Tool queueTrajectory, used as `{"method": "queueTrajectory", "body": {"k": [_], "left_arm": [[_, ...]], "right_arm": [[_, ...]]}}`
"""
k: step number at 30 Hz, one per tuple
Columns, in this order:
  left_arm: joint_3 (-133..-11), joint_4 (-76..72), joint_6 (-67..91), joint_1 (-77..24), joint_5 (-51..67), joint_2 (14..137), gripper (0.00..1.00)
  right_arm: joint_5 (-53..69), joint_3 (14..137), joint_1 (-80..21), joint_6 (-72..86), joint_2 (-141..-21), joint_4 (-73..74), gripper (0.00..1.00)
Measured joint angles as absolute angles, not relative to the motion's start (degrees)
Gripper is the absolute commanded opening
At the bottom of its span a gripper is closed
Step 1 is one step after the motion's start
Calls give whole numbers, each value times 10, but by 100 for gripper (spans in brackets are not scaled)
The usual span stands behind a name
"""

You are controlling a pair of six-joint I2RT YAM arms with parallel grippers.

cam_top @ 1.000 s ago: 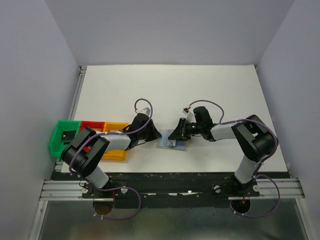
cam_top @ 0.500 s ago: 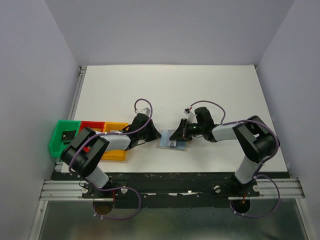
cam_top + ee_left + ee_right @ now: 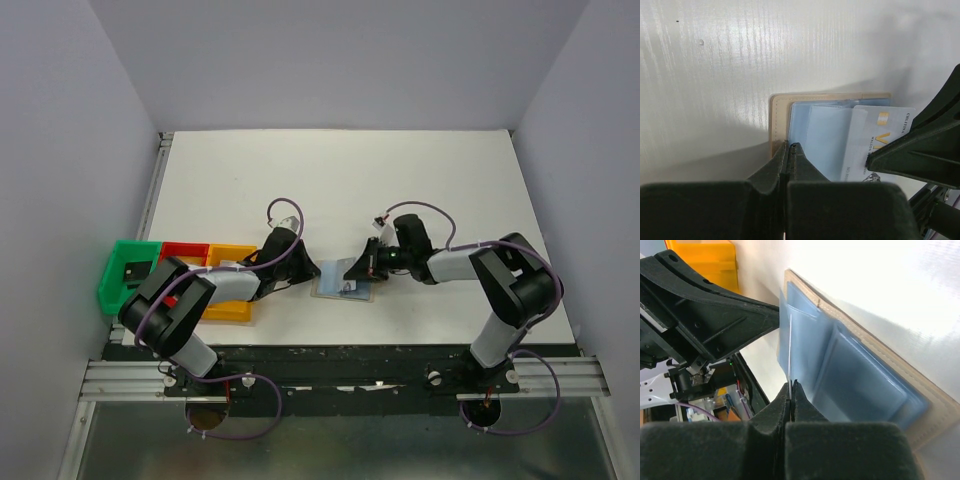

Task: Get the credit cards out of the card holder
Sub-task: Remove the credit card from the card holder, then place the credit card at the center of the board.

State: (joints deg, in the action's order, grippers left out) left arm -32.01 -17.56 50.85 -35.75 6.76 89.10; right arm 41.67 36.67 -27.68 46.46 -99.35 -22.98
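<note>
Right hand (image 3: pixel 791 386) pinched tight on the silvery-white credit card (image 3: pixel 790 347) — its thin edge rises straight from the fingertips, and the open card holder (image 3: pixel 860 385) lies just ahead. Left hand (image 3: pixel 788 150) fully closed with nothing between its fingers, tips down on the holder's tan border — white table (image 3: pixel 740 45) beyond.

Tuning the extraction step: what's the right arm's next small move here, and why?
Probably pull the right claw back, sliding the silvery-white card straight out of its pocket. The claw is shut on the card's edge, the card sits partly out of the card holder, and the shut left claw rests on the holder's border, seemingly pinning it.
</note>
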Motion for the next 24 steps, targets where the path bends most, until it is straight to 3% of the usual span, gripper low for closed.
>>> {"method": "queueTrajectory", "body": {"k": [8, 10, 16, 17, 20, 24], "left_arm": [[-320, -157, 504, -357, 64, 878, 0], [-320, -151, 503, -357, 64, 875, 11], [-324, -130, 495, -357, 67, 856, 59], [-329, -125, 493, -357, 69, 852, 73], [-357, -108, 484, -357, 76, 835, 99], [-392, -94, 477, -357, 78, 796, 99]], "right_arm": [[386, 353, -249, 449, -953, -185, 0], [376, 353, -245, 440, -934, -166, 0], [341, 362, -244, 391, -854, -85, 0], [335, 367, -244, 380, -839, -66, 0], [319, 390, -244, 346, -794, -11, 0], [308, 424, -244, 301, -744, 54, 1]]}}
